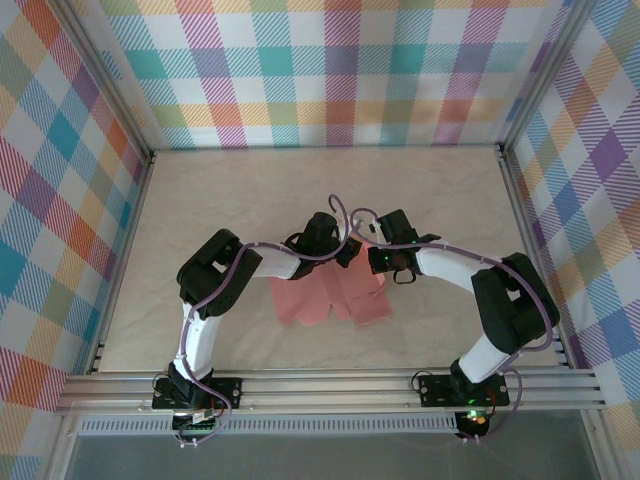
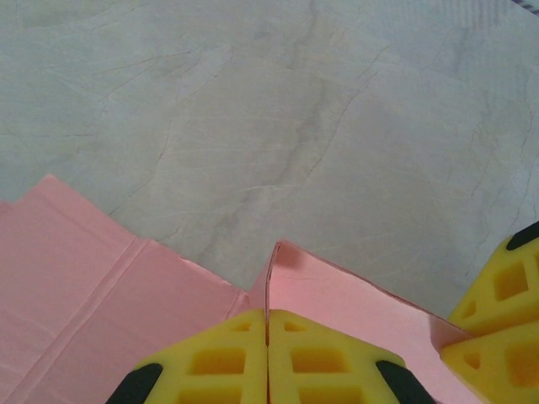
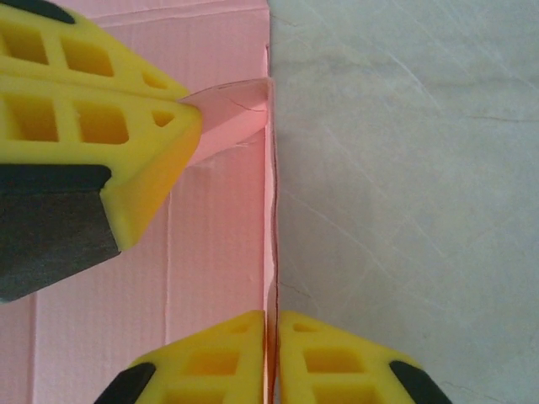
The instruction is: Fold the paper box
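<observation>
The paper box (image 1: 330,295) is a salmon-pink die-cut sheet lying mostly flat on the table between the two arms. In the left wrist view my left gripper (image 2: 268,313) is shut on a raised flap of the pink card (image 2: 84,286). My right gripper (image 3: 272,316) is shut on the upturned right edge of the same sheet (image 3: 210,219), which stands on edge between its yellow fingers. The left gripper (image 3: 189,114) reaches in from the upper left of the right wrist view, pinching a flap corner. From above, the left gripper (image 1: 345,252) and right gripper (image 1: 375,262) meet at the sheet's far edge.
The table (image 1: 250,190) has a pale, marble-patterned top. Checked cloth walls and metal frame posts (image 1: 515,200) enclose it on three sides. A metal rail (image 1: 330,385) runs along the near edge by the arm bases.
</observation>
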